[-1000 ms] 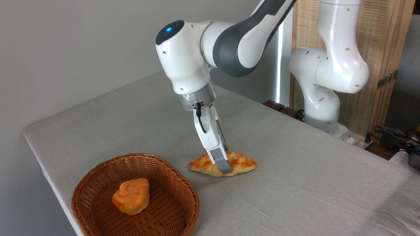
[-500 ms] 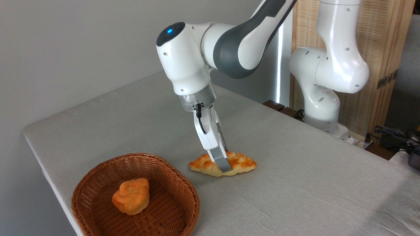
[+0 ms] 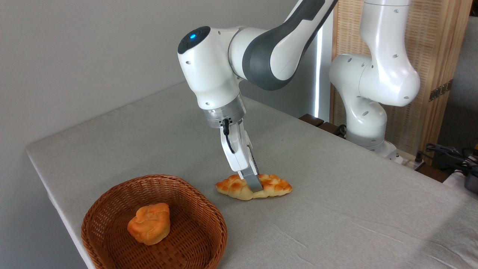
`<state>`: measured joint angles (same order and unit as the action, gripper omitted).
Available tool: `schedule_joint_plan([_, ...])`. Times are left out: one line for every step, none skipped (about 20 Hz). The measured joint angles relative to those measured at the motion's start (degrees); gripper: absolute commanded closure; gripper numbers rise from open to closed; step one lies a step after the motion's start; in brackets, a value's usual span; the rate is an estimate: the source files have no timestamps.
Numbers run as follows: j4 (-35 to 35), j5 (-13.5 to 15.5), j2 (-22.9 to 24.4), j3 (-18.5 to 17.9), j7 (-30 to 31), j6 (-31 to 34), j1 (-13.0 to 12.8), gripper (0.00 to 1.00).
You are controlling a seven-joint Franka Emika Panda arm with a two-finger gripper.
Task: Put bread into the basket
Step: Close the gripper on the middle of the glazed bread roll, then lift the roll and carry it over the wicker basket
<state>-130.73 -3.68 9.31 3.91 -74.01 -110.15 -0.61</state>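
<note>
Golden-brown bumps along a pale braided loaf catch the eye first: the bread (image 3: pixel 254 187) lies on the grey cloth of the table (image 3: pixel 336 209), its long axis running roughly left to right, pointed ends out to each side. It sits just to the right of the basket (image 3: pixel 154 223), close to the wicker rim but not touching it, as far as I can see. The gripper (image 3: pixel 253 185) comes down at a slant from the white arm above and meets the loaf about midway along its length, so the fingers cross the long axis rather than run with it. One grey finger (image 3: pixel 254 183) shows plainly against the near flank of the loaf; the other is hidden behind it, so I would judge the gripper closed around the bread's middle, though I can't see the far contact. The loaf looks to be resting on the cloth or barely off it. A small orange bun (image 3: pixel 149 223) already sits in the basket, left of centre. From here the carry would go up and down-left toward the basket, and the rim's height is what the loaf has to clear.
</note>
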Motion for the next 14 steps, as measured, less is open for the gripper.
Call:
schedule_joint_plan([0.01,0.0,0.05,0.0,0.0,0.01,0.0,0.74])
schedule_joint_plan([0.18,0.0,0.13,0.0,0.08,0.17,0.0,0.74])
schedule_joint_plan([0.8,0.0,0.26,0.0,0.27,0.89,0.01,0.74])
schedule_joint_plan([2.01,0.0,0.4,0.0,0.42,2.33,0.04,0.74])
schedule_joint_plan([3.8,0.0,0.57,-0.04,0.47,4.15,0.08,0.74])
schedule_joint_plan([5.67,0.01,0.76,-0.16,0.48,5.76,0.13,0.74])
schedule_joint_plan([7.41,0.48,0.93,-0.43,0.53,6.8,0.18,0.74])
schedule_joint_plan([9.05,1.9,1.05,-0.91,0.58,7.38,0.27,0.74])
schedule_joint_plan([10.52,3.89,1.07,-1.64,0.59,7.55,0.34,0.73])
schedule_joint_plan([11.92,5.92,1.0,-2.57,0.59,7.58,0.4,0.73])
schedule_joint_plan([13.32,8.0,0.81,-3.74,0.63,7.58,0.47,0.73])
schedule_joint_plan([14.55,10.06,0.54,-4.99,1.05,7.58,0.54,0.73])
schedule_joint_plan([15.49,12.13,0.22,-6.31,2.05,7.48,0.59,0.73])
schedule_joint_plan([16.14,14.09,-0.21,-7.62,3.66,6.91,0.63,0.73])
